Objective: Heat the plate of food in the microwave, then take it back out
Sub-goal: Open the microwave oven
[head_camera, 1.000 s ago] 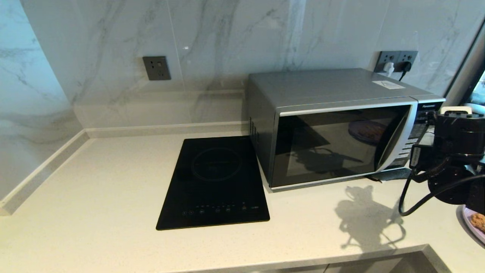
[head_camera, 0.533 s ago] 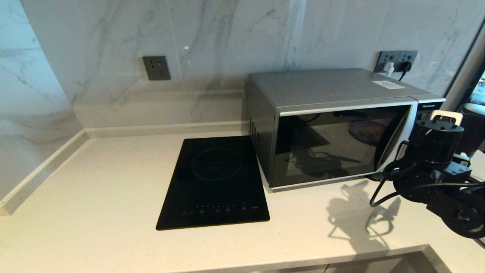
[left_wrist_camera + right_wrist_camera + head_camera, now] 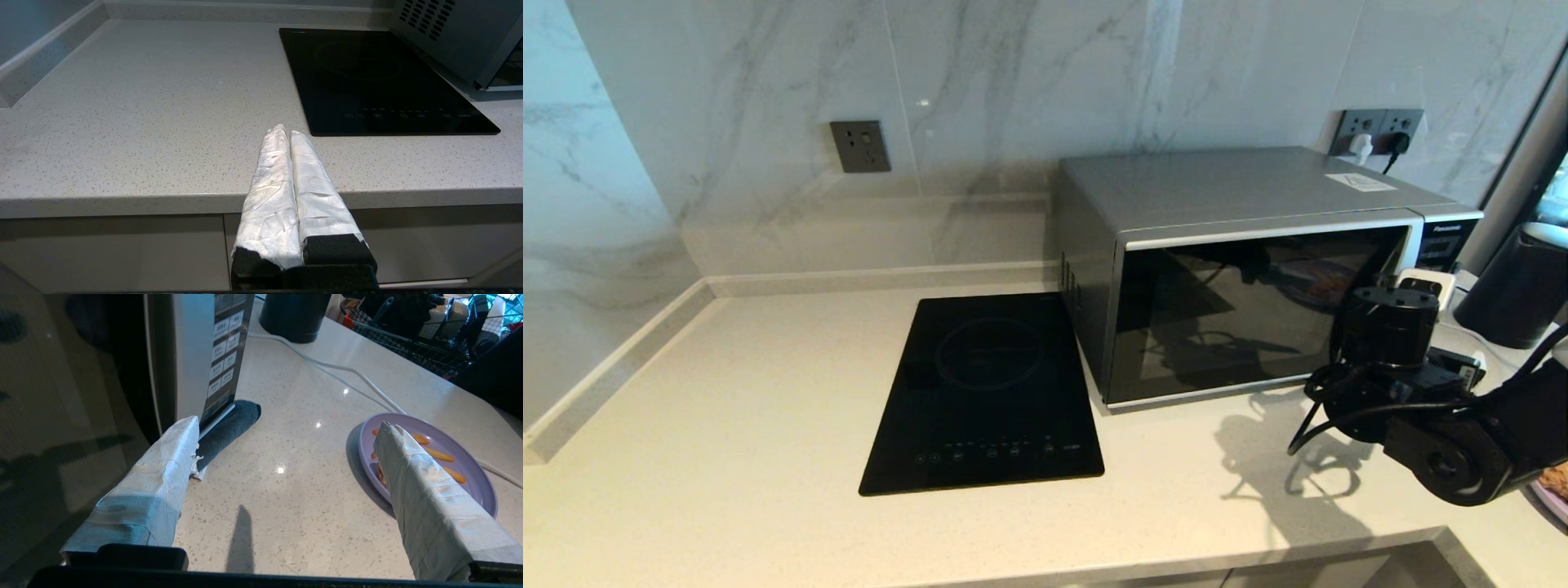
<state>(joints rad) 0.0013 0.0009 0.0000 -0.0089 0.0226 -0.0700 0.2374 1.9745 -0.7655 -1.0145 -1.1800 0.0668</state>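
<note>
Swung leftward before the microwave (image 3: 1241,269), door facing the counter's front edge: right gripper (image 3: 286,428), fingers spread wide, empty, plate of food (image 3: 445,457) alongside; left gripper (image 3: 284,132) pressed closed.

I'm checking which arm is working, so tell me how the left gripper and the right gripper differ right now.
The left gripper is shut, its wrapped fingers pressed together; the right gripper is open, fingers spread wide. The left gripper hangs at the front edge of the countertop, near the black induction hob; the right gripper is by the microwave, between its door and the purple plate of food. Both have fingers wrapped in white tape and hold nothing.
</note>
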